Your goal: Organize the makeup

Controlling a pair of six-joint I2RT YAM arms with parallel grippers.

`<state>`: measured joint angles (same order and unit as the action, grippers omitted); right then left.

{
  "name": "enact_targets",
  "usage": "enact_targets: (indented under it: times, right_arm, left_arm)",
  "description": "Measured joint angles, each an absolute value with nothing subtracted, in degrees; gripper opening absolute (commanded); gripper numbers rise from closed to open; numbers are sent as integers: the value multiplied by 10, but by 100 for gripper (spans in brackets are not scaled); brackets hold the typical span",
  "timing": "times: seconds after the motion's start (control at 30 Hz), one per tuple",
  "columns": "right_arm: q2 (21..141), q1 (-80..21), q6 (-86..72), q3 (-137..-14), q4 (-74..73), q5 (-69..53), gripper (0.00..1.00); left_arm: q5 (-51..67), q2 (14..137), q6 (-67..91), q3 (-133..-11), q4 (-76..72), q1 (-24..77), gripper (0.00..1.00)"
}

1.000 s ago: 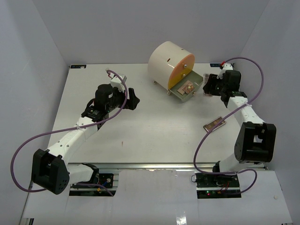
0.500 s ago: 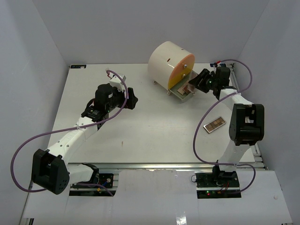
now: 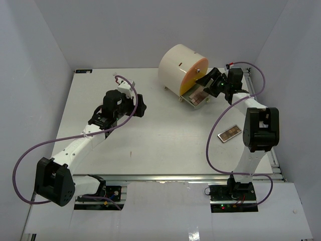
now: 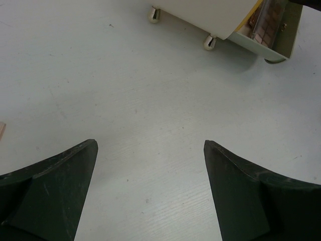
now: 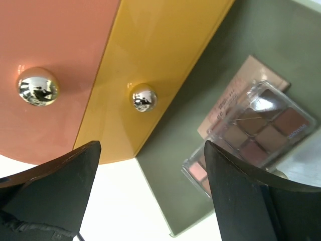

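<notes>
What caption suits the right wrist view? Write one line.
Open right gripper facing a palette lying in the pulled-out green drawer.

No wording can be read anywhere. In the right wrist view, an eyeshadow palette lies in the open green drawer. A line of small dark print runs beside the palette's upper-left edge, and a short pale word sits near its right corner. Both are too small and blurred to make out.
</notes>
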<state>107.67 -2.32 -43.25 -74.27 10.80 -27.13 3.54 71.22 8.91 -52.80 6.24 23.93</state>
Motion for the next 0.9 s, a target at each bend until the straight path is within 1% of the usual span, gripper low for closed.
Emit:
enact_targets:
  times: [0.1,0.23,0.37,0.47,0.53,0.6,0.73,0.9]
  right_arm:
    - [1068,-23,-429,-737,109,-274,90]
    - [1012,-18,-402,-699,104,-279,90]
    - [925,-13,-331,-668,102,-303,90]
    - [847,-3,-234,-628,114,-365,90]
    - [794,8,-182,-580,122,-435,90]
    - [767,24,-139,-543,126,-488,90]
    - [760,48,-59,-502,94,-542,90]
    - [730,56,-9,-483,79,-570,90]
  left_arm:
    - [32,713,90,-528,62,236,98]
    - [32,721,108,-528,62,216,98]
    - [40,742,140,-528,64,174,95]
    - [54,767,194,-528,64,117,95]
    - [54,795,237,-531,67,68,95]
    - [37,841,283,-550,102,25,97]
    - [-16,941,336,-610,178,1,98]
    - [-27,1050,386,-713,249,-10,98]
